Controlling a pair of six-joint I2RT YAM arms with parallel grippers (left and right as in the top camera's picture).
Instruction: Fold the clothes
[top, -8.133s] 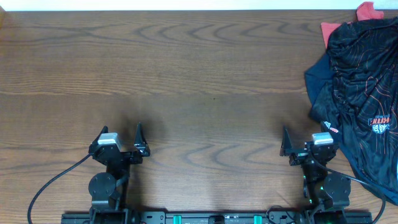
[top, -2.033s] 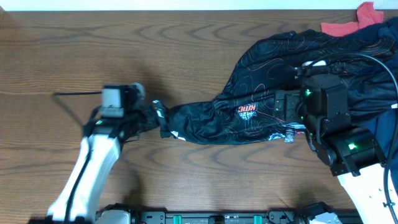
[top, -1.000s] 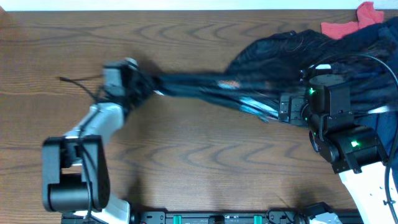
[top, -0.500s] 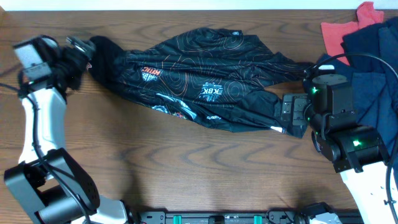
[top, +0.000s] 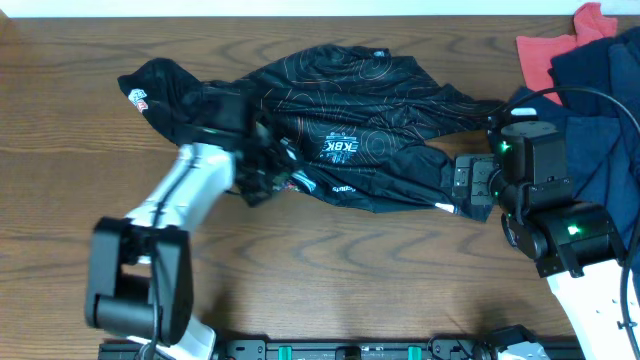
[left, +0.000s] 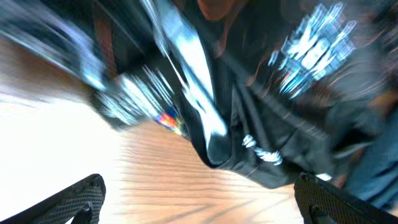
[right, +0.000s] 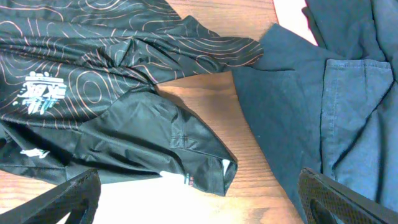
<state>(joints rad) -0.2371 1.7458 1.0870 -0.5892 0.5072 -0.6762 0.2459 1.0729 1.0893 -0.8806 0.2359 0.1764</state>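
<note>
I note the T-shirt (top: 380, 100) runs 9-to-3 o'clock, its hem corner just 9 o'clock of the right gripper (top: 458, 187), with the left gripper (top: 268, 170) over mid-shirt, both with fingers apart.

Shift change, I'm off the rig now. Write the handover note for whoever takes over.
Left gripper: open, empty, over the T-shirt's left half.
Right gripper: open, empty, at the shirt's right hem.
T-shirt: crumpled across the table, logos showing. A dark blue garment and a red cloth lie at the far right.
Done: no fold made yet.
Left: flatten the shirt, then fold it.
</note>
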